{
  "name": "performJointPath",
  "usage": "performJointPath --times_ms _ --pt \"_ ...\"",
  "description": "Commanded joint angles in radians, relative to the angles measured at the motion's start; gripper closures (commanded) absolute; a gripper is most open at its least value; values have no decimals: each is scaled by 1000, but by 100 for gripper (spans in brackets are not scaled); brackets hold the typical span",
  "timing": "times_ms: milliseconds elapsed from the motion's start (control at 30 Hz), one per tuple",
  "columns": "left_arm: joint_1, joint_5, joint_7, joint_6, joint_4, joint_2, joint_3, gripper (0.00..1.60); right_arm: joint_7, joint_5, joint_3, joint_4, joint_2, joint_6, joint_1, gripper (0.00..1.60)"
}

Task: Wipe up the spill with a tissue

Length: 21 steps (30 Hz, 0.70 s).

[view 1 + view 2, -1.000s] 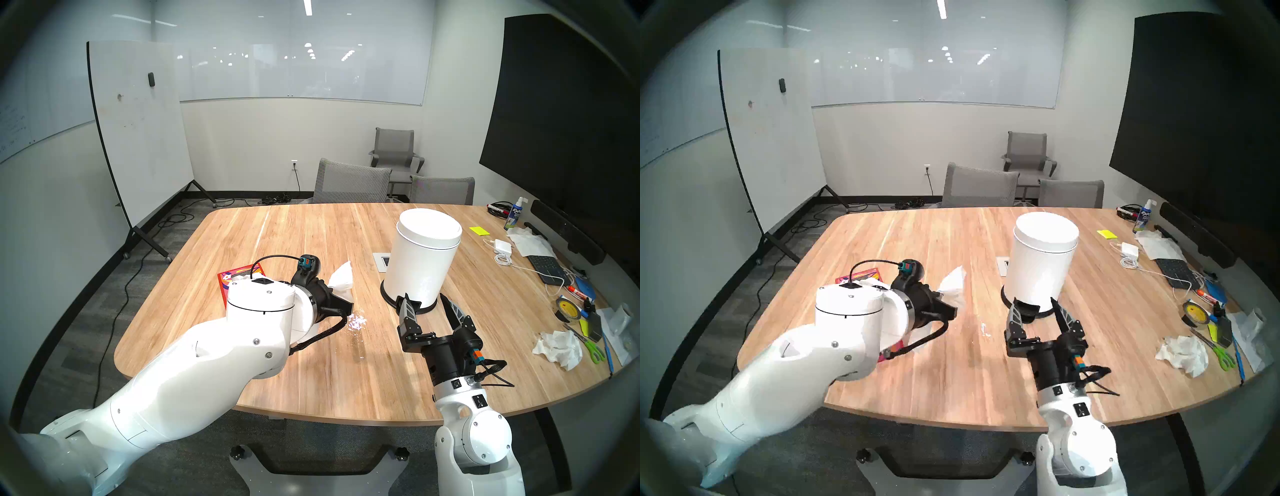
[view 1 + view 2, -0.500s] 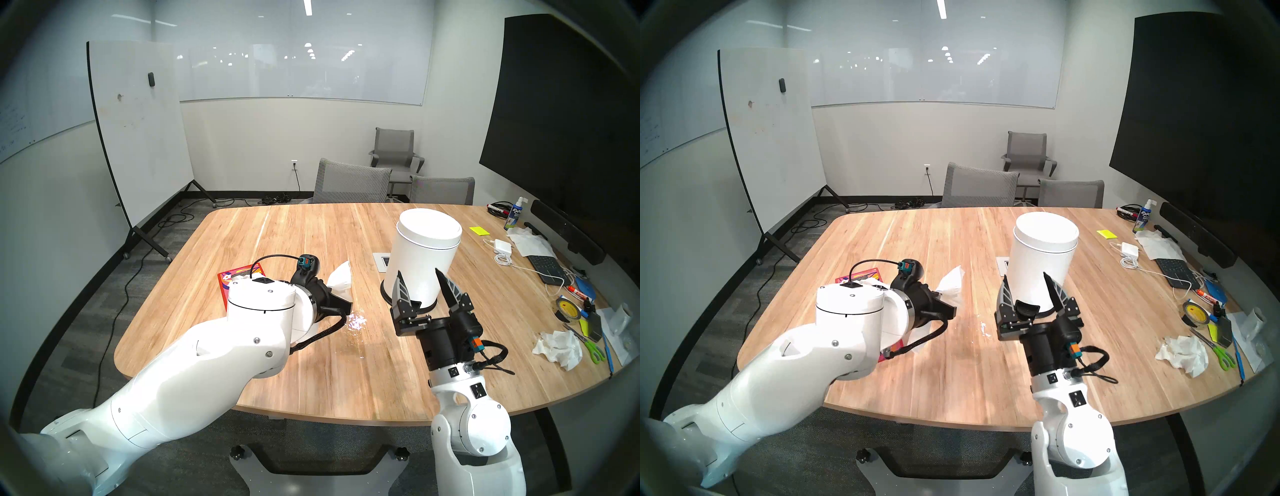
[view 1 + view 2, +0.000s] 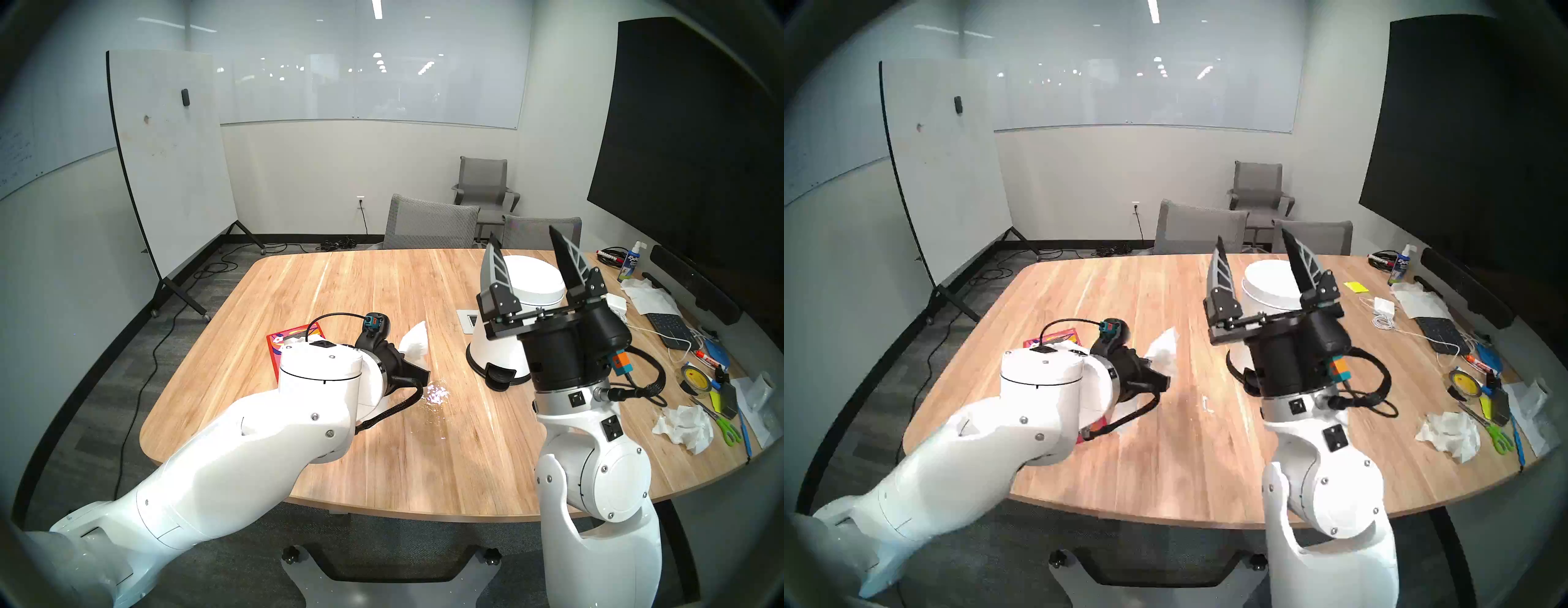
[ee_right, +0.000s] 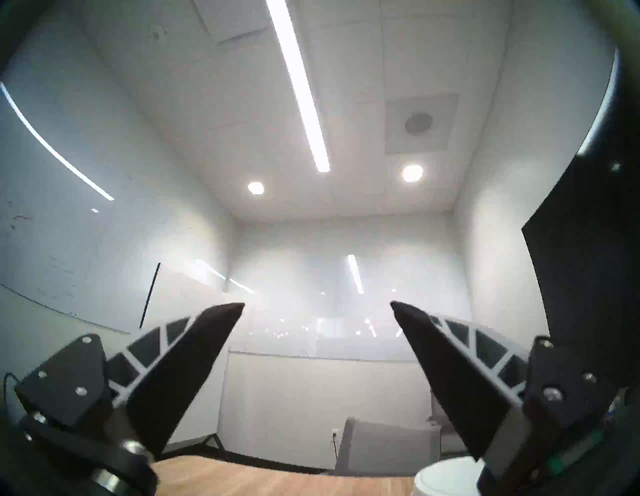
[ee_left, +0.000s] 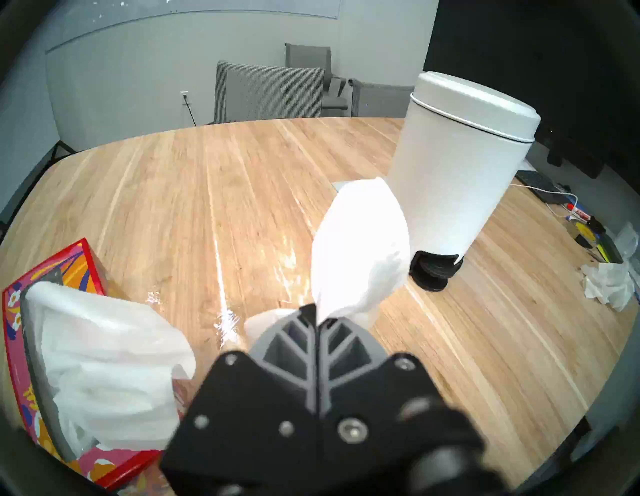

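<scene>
Head views: right gripper [image 3: 528, 248] has risen since a second ago, from well over the table in front of the bin [image 3: 500, 339] to above it; its fingers now point up past the bin's lid, spread wide, holding nothing. Right wrist view agrees: both fingers [image 4: 187, 363] far apart against wall and ceiling, with only a sliver of the bin at the bottom edge. Left arm, tissue and spill are unchanged over that second.

Counts: two arms, two grippers, one bin, one tissue box [image 5: 20, 346], one held tissue [image 5: 356, 249], one crumpled wad [image 3: 685, 426], one spill [image 3: 437, 395], three chairs beyond the table [image 3: 339, 288].

Left gripper [image 5: 317, 320] is pressed together, pinching the tissue at its lower end; the tissue stands up and away from the fingertips, clear of the table, toward the bin. In the left wrist view the box sits left of the gripper, with another sheet bunched in its slot.

Relative to the bin: the spill lies on the table to its left and nearer the robot, its glints just beside and below the left gripper's tip. The held tissue is left of the bin, apart from it. The wad lies well right of the bin, among clutter.
</scene>
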Motion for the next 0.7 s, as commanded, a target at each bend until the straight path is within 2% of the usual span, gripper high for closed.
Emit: performJointPath --times_ms 0,667 --pt "-10 0 -3 -2 -12 -8 -3 160 -17 -10 -10 -94 -9 26 119 0" --pt "-13 -7 -2 -3 -15 -10 -3 160 -89 -95 -53 -94 -17 122 317 0"
